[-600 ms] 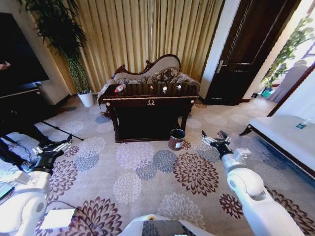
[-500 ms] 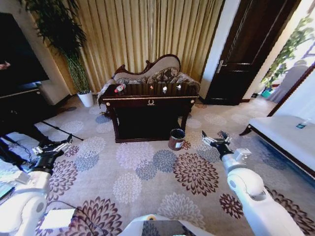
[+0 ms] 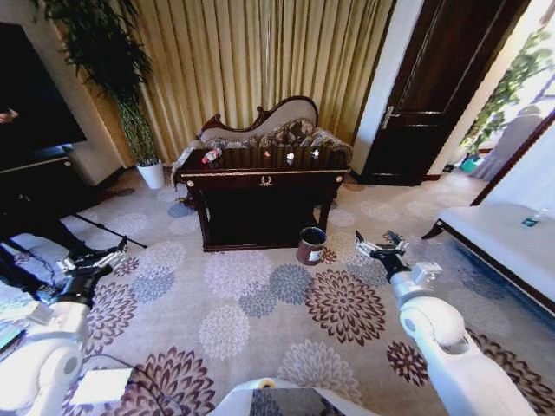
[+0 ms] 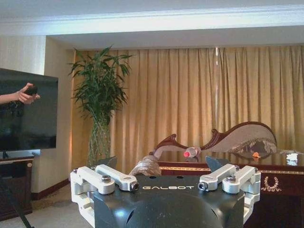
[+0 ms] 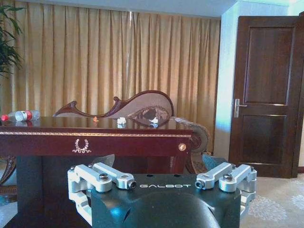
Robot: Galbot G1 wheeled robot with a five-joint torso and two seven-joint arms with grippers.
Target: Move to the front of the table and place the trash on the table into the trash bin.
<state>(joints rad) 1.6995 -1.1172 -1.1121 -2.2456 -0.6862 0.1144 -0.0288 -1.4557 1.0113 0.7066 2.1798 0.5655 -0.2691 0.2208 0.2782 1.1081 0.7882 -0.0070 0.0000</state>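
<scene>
The dark glossy table (image 3: 260, 179) with a gold emblem stands across the carpet ahead of me. On its top lie a clear bottle (image 3: 211, 155) with a red label, a tiny orange scrap (image 3: 267, 154) and two white paper wads (image 3: 290, 159). The trash bin (image 3: 311, 245) stands on the floor by the table's right front leg. My left gripper (image 3: 100, 258) hangs open low at the left, far from the table. My right gripper (image 3: 377, 245) is open to the right of the bin. The right wrist view shows the bottle (image 5: 21, 115), scrap (image 5: 95, 119) and a wad (image 5: 121, 120) on the table (image 5: 95, 137).
A carved-back sofa (image 3: 277, 126) sits behind the table. A tall plant in a white pot (image 3: 152, 173) stands at its left, and a dark door (image 3: 438, 87) at its right. A dark TV cabinet (image 3: 35, 186) and tripod legs (image 3: 104, 230) are on the left, a white bench (image 3: 503, 247) on the right.
</scene>
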